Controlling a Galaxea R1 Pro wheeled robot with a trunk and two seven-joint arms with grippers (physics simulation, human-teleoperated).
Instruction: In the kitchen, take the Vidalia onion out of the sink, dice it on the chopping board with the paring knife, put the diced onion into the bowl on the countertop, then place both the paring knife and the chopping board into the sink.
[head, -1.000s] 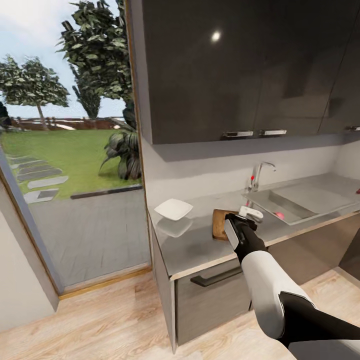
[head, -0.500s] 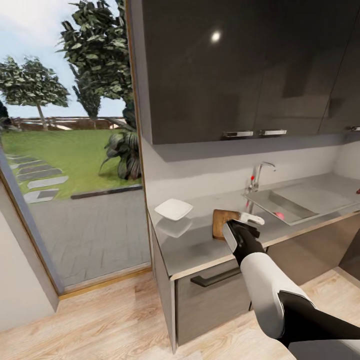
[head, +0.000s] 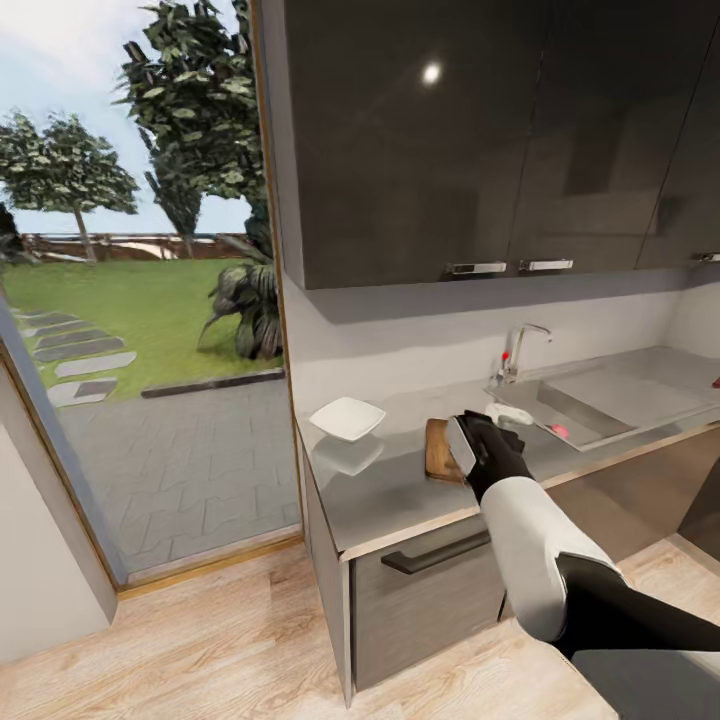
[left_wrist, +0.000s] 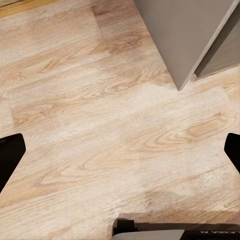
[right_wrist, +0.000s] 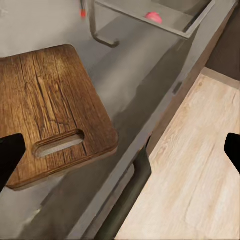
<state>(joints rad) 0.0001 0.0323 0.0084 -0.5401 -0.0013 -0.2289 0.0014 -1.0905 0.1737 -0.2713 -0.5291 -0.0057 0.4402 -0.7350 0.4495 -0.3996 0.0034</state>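
One relation guides you: the Vidalia onion (head: 559, 431) lies in the sink (head: 600, 400), right of your released right hand (head: 497, 427) over the chopping board (head: 436, 450).

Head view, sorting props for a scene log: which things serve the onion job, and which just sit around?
Job:
pinkish round onion
grey metal sink
brown wooden chopping board
white squarish bowl
glossy grey countertop

Around:
dark wall cabinets
chrome tap

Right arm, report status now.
Right tool open, empty, above the chopping board. Left tool open over floor. Vidalia onion sits in sink. Nothing blocking.
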